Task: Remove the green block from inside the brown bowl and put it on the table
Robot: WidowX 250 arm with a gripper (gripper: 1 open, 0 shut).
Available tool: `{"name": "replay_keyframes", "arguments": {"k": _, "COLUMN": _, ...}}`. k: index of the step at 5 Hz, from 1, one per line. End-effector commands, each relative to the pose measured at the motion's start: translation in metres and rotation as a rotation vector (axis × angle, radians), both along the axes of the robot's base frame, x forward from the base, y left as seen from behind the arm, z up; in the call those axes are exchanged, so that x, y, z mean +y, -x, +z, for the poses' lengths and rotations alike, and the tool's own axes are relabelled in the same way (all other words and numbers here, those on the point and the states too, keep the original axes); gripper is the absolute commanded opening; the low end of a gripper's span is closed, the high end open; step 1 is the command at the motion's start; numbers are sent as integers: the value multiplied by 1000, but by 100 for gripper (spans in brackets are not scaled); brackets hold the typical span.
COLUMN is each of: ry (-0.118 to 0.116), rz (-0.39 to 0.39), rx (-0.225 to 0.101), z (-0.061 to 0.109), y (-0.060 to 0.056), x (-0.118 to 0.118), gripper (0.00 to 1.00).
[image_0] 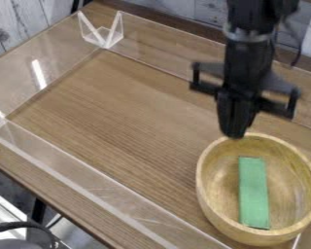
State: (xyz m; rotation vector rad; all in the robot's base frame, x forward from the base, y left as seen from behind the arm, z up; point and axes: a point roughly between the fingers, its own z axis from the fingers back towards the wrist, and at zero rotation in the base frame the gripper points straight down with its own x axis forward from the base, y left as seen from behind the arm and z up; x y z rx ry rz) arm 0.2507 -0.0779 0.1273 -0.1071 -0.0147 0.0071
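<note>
Claw (237,124), one: black, pointing straight down from a dark arm that enters at the top edge, with a short crossbar on either side above the fingers. The fingers stand together and nothing is between them (the tip is somewhat blurred, so the closure is read as best the view allows). It hangs in the air above the far rim of the bowl, clear of it.

Brown bowl (213,187), one: round, shallow, light tan wood with a thick rim. It sits directly below and slightly nearer the camera than the claw, close to the right edge of the view.

Green block (255,192), one: a flat, bright green bar lying on the bowl's floor, lengthwise toward the camera. It is below the claw, nearer the viewer, and apart from it; the block is still inside the bowl.

Surface (120,117), one: brown wood-grain top, bare to the left of the claw.

Clear acrylic walls (67,165): low panels along the surface's edges, left of the claw and nearer the viewer. A clear folded bracket (102,29) stands at the far corner, well to the left of the claw.

Room: pale planked boards (16,24) show beyond the far left corner.
</note>
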Motion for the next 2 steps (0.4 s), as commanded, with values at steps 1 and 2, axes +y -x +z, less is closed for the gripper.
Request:
{"name": "replay_keyframes", "arguments": {"k": 1, "ry": 8, "rz": -2, "rx": -47, "z": -1, "y": -5, "x": 1, "gripper": 0}}
{"name": "replay_keyframes", "arguments": {"k": 2, "ry": 8, "rz": -17, "rx": -35, "z": -8, "y": -4, "x": -3, "gripper": 100}}
